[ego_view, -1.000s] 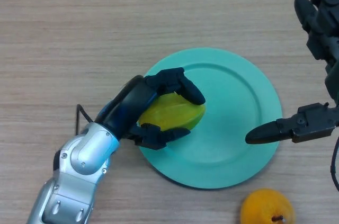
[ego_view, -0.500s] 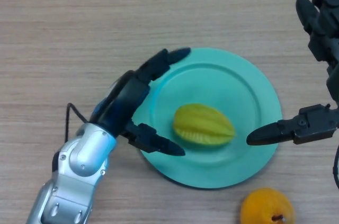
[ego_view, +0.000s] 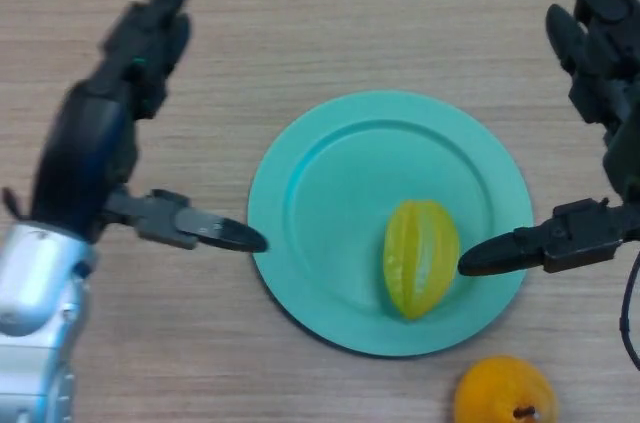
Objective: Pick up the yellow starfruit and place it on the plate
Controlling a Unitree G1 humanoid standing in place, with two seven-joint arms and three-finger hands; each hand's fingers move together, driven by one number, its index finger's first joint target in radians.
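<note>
Starfruit [ego_view: 421, 257], yellow and ribbed, lies on the teal plate [ego_view: 330, 183], in the plate's lower right part, with its long axis running roughly up and down in the head view and its lower tip near the plate's rim. Nothing grips it. The plate sits flat on the wooden tabletop [ego_view: 300, 23], about in the middle of the view.

The left hand [ego_view: 95, 133] is over the tabletop to the left of the plate, clear of the fruit and well apart from it. Its fingers [ego_view: 155, 18] are stretched out straight, pointing toward the top of the view, and its thumb [ego_view: 205, 230] sticks out sideways toward the plate, the thumb's tip just beside the plate's left rim; whether it touches the rim cannot be told. The hand is spread wide and holds nothing.

The right hand [ego_view: 600, 63] shows along the right edge of the view. Its fingers are extended and relaxed, pointing upward near the top right corner, and its thumb [ego_view: 525, 248] reaches in from the right over the plate's right rim, its tip just beside the starfruit's right side; contact between them cannot be made out. This hand too is spread and holds nothing.

An orange fruit [ego_view: 503, 393] with a small stem mark rests on the tabletop below the plate's lower right rim, near the bottom edge of the view, apart from both hands
</note>
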